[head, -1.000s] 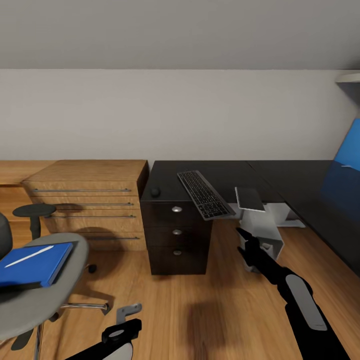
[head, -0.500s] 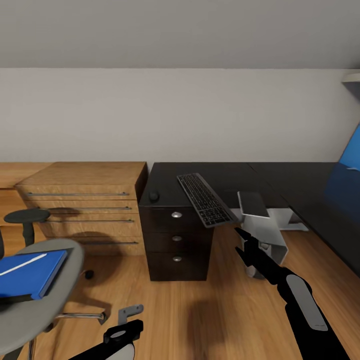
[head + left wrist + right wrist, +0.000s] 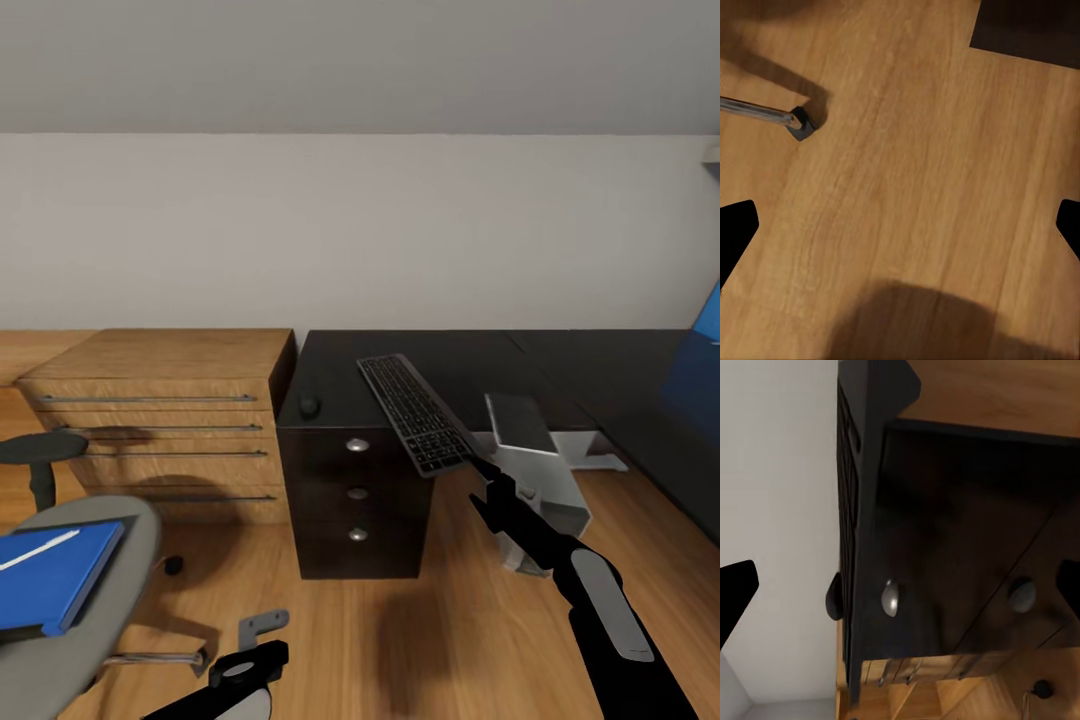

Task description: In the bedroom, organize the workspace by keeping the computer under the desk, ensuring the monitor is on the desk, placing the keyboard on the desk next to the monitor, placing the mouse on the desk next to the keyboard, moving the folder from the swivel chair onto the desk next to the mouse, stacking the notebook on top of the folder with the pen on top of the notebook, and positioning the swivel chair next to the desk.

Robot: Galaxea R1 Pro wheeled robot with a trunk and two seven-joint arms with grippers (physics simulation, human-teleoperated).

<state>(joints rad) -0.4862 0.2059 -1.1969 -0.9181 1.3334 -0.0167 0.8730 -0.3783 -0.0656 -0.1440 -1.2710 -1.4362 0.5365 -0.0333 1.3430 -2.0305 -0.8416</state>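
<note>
The black keyboard (image 3: pixel 412 412) lies slanted on the black desk (image 3: pixel 480 350), with its near end hanging over the front edge. My right gripper (image 3: pixel 480 485) hovers open just off that near end, nothing between its fingers, facing the desk's drawers (image 3: pixel 967 585). The mouse (image 3: pixel 309 405) rests on the desk's left corner. A grey computer (image 3: pixel 540 470) stands tilted on the floor under the desk. A blue folder (image 3: pixel 50 575) with a white pen (image 3: pixel 35 550) lies on the swivel chair (image 3: pixel 115 560) at lower left. My left gripper (image 3: pixel 255 640) is open low over the floor.
A light-wood drawer unit (image 3: pixel 170 400) adjoins the desk's left side. The chair's dark armrest (image 3: pixel 35 447) stands before it, and a chair leg with a castor (image 3: pixel 801 124) shows near my left gripper (image 3: pixel 900 225). A blue panel (image 3: pixel 708 310) sits at the far right.
The whole view has shifted, so the camera has moved: chair and folder sit further left and lower in the picture. Both grippers keep their places in the view and stay open.
</note>
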